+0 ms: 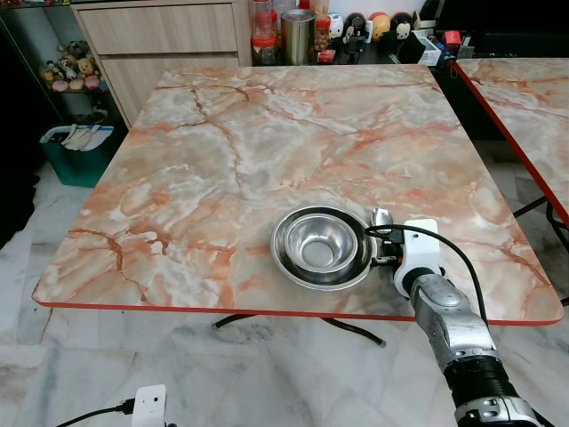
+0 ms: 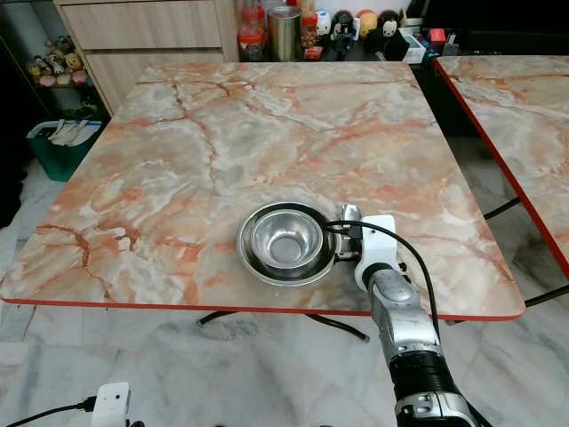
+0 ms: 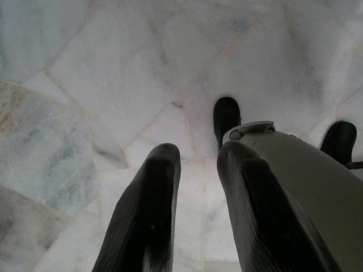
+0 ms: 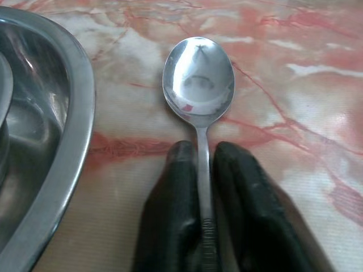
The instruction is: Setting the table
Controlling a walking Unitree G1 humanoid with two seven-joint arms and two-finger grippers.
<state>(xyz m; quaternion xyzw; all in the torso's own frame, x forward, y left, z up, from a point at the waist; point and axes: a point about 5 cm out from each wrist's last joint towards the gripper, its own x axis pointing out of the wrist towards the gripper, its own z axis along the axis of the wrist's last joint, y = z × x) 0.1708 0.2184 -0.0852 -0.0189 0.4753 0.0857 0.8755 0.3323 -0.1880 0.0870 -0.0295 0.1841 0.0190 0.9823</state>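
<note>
Right pincer (image 4: 198,158): you have it clenched on the handle of the spoon (image 4: 198,79), its two black fingers (image 4: 173,204) pressed against either side of the thin stem, just behind the spoon's bowl.
Right arm: your silver arm reaches up from the near edge of the table (image 1: 222,142), its white wrist housing sitting just right of the dishes.
Spoon: it lies low over the marble top, its bowl facing up and pointing away from you; you see it just beside the right rim of the plate (image 1: 289,267), apart from it by a narrow strip of table.
Plate: a shallow steel plate rests near the table's front edge, toward your right.
Bowl (image 1: 318,240): a steel bowl sits upright inside the plate.
Left pincer (image 3: 195,181): it hangs idle beside your leg, released, with a clear gap between its fingers, pointing down at the pale marble floor (image 3: 85,85).
Background: you have a wooden drawer cabinet (image 1: 160,36), jars and small figurines (image 1: 382,25) beyond the far edge, a green bin (image 1: 80,151) at the left, and a second marble table (image 1: 524,107) at the right.
</note>
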